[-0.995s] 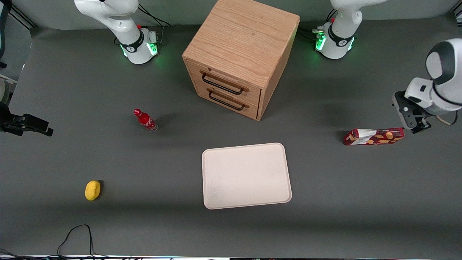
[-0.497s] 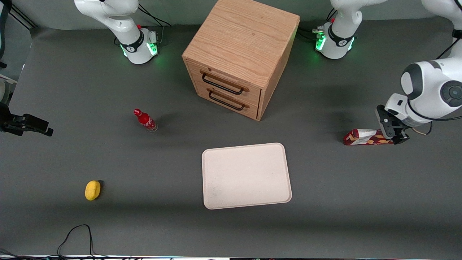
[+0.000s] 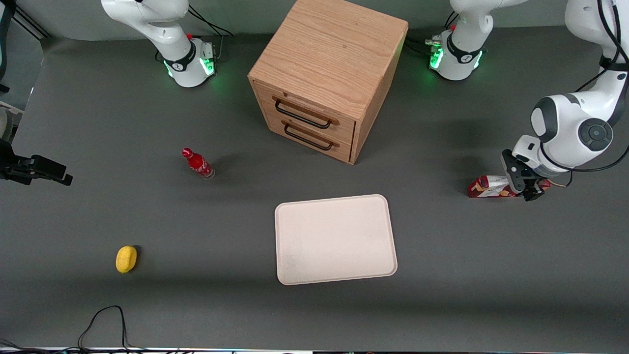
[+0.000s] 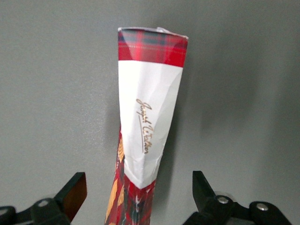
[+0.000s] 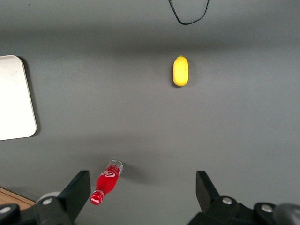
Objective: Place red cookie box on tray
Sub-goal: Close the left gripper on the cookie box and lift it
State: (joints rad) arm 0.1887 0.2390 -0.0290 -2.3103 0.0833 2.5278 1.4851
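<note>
The red cookie box (image 3: 486,187) lies flat on the grey table toward the working arm's end, one end covered by the arm. The wrist view shows its white patch and tartan end (image 4: 149,112). My left gripper (image 3: 524,190) is down over the box and open. The box runs between its two black fingers (image 4: 75,192) with a gap on each side, and neither pad touches it. The cream-white tray (image 3: 335,239) lies bare near the table's middle, nearer the front camera than the box, and its corner (image 5: 14,98) shows in the right wrist view.
A wooden two-drawer cabinet (image 3: 327,78) stands farther from the camera than the tray. A small red bottle (image 3: 197,163) and a yellow fruit (image 3: 126,258) sit toward the parked arm's end. A black cable (image 3: 103,319) loops at the table's near edge.
My left gripper came from the box's outer end, moved along it toward the tray, and dropped over it. The box has not moved.
</note>
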